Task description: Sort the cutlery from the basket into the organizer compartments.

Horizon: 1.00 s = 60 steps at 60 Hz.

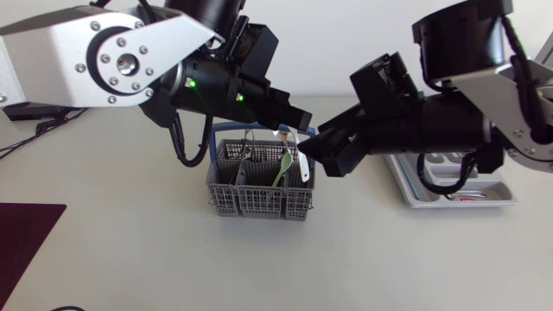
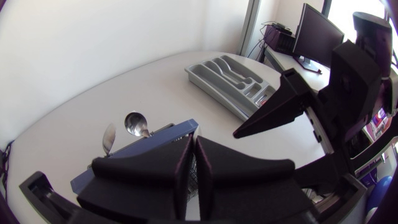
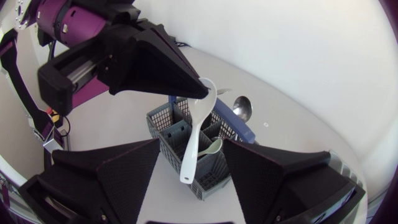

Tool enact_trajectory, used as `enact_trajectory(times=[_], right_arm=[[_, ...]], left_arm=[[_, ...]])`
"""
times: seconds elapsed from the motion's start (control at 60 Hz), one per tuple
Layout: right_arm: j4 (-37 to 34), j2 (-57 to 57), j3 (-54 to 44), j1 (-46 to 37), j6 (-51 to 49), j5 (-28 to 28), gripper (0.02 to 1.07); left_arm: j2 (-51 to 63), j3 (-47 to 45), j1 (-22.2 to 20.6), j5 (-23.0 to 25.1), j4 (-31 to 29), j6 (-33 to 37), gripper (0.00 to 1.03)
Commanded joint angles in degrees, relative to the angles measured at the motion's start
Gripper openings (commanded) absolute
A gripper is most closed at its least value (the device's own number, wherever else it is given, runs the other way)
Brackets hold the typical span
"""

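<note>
— What colour is the basket (image 1: 259, 192)?

— Grey, a grid of small holes all over, with a blue handle (image 2: 134, 157).

— And the spoons?

— One white spoon (image 3: 198, 134), one pale green spoon (image 1: 282, 169).

— The organizer (image 2: 214, 93)?

— Plain light grey, at three o'clock from the basket. At eight o'clock, a dark maroon mat (image 1: 26, 233). The table (image 1: 130, 250) is off-white; the left gripper (image 2: 194, 138) and right gripper (image 3: 191, 143) are matte black.

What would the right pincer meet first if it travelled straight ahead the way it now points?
Most likely the white spoon the left pincer holds above the cutlery basket; its handle hangs ahead, between the open fingers of the right pincer.
</note>
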Motion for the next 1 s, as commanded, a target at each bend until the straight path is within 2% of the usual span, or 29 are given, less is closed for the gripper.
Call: enact_trajectory(times=[0.0, 0.167, 0.767, 0.983], right_arm=[[0.29, 2.81, 1.95, 0.48, 1.92, 0.23, 0.68], [0.91, 5.36, 3.45, 0.04, 2.71, 0.32, 0.65], [1.52, 7.82, 4.59, 0.48, 2.27, -0.03, 0.08], [1.08, 7.91, 4.15, 1.1, 1.83, -0.29, 0.08]], left_arm=[[1.09, 2.44, 0.48, 0.95, -0.5, -2.25, 0.05], [1.44, 3.06, 0.83, 2.62, -1.2, -3.12, 0.05], [1.97, 3.5, 1.62, 5.78, -1.99, -4.53, 0.05], [1.97, 3.41, 2.23, 7.72, -2.08, -5.15, 0.05]])
